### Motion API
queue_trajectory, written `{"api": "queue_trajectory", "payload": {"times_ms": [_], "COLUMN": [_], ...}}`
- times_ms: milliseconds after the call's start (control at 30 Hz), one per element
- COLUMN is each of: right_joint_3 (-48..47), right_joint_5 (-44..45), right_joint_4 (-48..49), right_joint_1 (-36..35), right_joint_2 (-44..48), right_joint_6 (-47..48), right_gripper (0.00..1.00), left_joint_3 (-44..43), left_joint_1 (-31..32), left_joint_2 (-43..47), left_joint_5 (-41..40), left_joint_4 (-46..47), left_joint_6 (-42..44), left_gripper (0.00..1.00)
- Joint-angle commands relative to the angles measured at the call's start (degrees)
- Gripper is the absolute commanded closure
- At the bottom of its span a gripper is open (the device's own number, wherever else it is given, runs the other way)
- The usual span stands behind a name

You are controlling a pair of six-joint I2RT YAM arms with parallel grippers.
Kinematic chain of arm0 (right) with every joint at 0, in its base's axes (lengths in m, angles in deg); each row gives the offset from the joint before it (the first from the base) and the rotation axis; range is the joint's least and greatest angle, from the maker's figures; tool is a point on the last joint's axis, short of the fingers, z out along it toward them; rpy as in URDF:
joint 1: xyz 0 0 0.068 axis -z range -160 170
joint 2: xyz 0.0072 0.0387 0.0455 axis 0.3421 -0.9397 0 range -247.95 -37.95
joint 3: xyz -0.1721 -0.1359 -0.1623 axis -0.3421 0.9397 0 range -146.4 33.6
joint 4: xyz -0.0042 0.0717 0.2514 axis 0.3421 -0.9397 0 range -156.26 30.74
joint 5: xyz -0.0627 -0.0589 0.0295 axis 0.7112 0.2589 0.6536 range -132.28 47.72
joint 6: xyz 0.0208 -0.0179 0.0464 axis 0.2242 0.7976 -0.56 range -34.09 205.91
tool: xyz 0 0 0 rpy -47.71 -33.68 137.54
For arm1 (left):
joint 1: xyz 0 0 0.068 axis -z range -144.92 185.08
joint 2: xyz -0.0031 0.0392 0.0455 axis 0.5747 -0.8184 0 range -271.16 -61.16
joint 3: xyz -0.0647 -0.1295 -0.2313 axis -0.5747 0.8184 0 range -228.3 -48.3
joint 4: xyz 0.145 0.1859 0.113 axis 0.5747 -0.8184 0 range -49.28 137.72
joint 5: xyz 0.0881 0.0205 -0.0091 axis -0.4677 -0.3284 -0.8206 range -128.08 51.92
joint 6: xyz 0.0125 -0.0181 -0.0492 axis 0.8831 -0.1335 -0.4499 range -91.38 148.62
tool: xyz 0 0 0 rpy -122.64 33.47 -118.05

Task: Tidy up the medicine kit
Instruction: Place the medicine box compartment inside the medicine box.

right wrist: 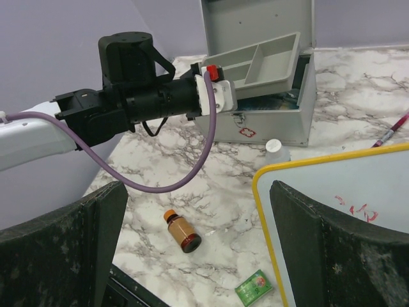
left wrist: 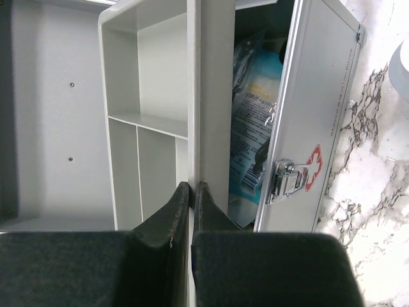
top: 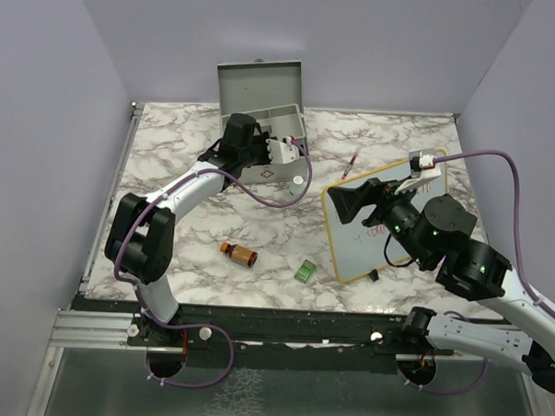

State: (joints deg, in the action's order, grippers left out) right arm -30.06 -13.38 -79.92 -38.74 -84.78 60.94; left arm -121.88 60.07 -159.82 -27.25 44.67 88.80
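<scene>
left wrist view reveals packets (left wrist: 252,128) inside the medicine kit (left wrist: 319,96), left jaws pinching the tray (left wrist: 153,77) wall; right wrist view shows right jaws spread, tray tilted above the kit, upper right.

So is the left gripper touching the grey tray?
Touching. The left wrist view shows the left gripper pinched shut on a wall of the divided tray, beside the open medicine kit.
</scene>
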Motion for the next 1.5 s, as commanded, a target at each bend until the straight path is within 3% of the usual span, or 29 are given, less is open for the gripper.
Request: {"api": "queue_trajectory", "payload": {"times_ms": [0,800,967,1067,1467], "right_joint_3": [-0.94,-0.85,-0.70,-0.59,-0.33], "right_joint_5": [1.27,1.39,1.27,1.05,-0.57], "right_joint_4": [0.18,0.91,0.88,0.89,0.21], "right_joint_1": [0.29,0.29,0.29,0.29,0.29], "right_joint_2": [0.45,-0.24,0.22,0.29,0.94], "right_joint_6": [0.70,1.60,1.43,1.14,-0.46], "right_gripper": [0.00,0.00,0.00,0.00,0.00], "left_joint_3": [-2.38,-2.19,-2.33,-3.02,-7.10], "left_joint_1": [0.23,0.25,0.23,0.23,-3.76], "left_joint_2": [-1.96,-3.08,-3.06,-2.75,-0.13], "left_joint_5": [0.84,4.07,3.28,3.42,12.04], "left_joint_4": [-2.43,-6.62,-6.60,-6.61,-4.12], "left_joint_6": [1.43,3.76,2.91,0.75,-22.48], "left_gripper": [1.00,1.00,0.88,0.70,0.50]}}
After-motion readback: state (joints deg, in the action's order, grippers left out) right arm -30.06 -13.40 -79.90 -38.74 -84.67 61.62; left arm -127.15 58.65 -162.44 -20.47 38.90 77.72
